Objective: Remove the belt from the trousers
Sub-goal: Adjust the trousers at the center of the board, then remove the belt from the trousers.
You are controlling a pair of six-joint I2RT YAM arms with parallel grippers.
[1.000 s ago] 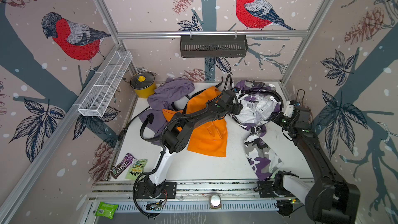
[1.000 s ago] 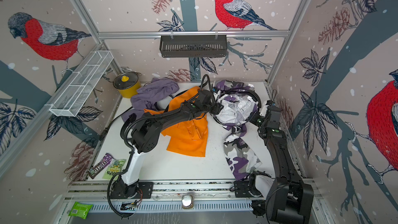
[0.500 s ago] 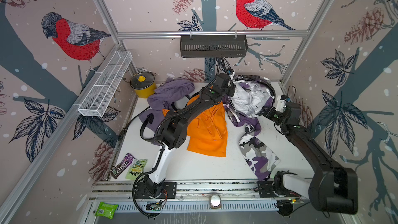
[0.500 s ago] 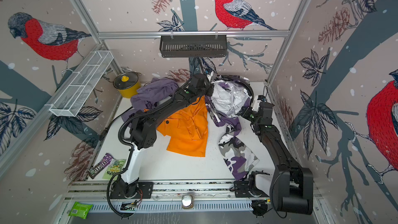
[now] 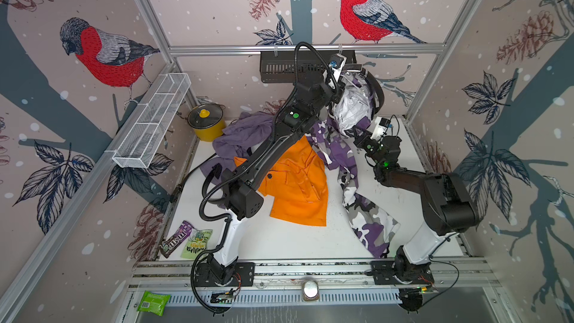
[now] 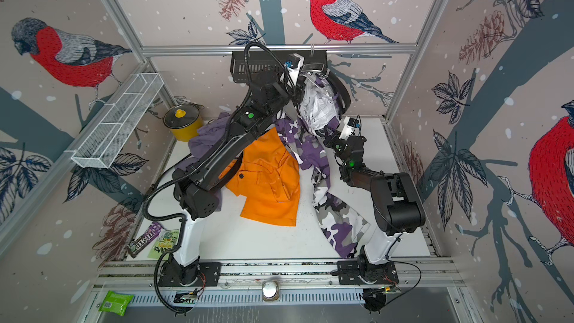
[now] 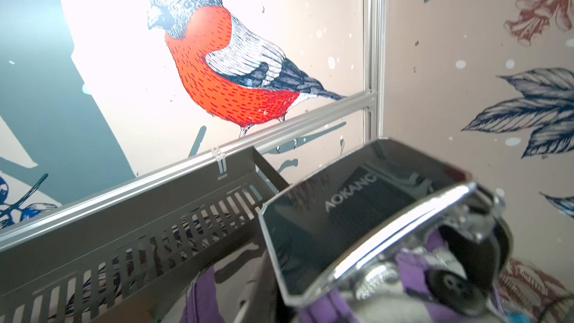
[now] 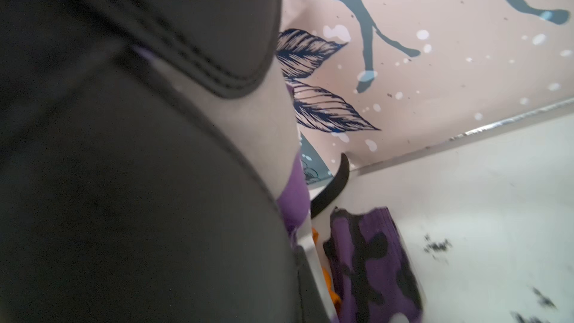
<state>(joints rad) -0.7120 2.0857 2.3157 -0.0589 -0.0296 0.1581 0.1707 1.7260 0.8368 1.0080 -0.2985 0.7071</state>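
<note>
Hanging from the left gripper (image 5: 338, 96), the trousers (image 5: 348, 163) show whole only in both top views. Their waist is up by the black basket (image 5: 279, 69), and one camouflage leg trails past the right gripper (image 5: 356, 140) down to the table (image 5: 310, 243). The belt (image 5: 378, 94) sits in the waistband, a black loop bowing out beyond the left jaws and curving down toward the right ones.

Only the left wrist view gives the buckle (image 7: 357, 222): a chrome frame and a dark face lettered AOKANG, just ahead of the jaws, with purple cloth beneath it. The right wrist view adds a short arc of the belt (image 8: 337, 181) beyond its jaws, above purple-and-black cloth.

Both pairs of jaws are closed on the trousers, the left at the waistband beside the buckle, the right in the lower folds of the lifted bunch. The fingertips are buried in cloth in every view, so whether either also pinches the belt cannot be told. A blurred dark mass fills over half the right wrist view. White lining shows between the grippers.
</note>
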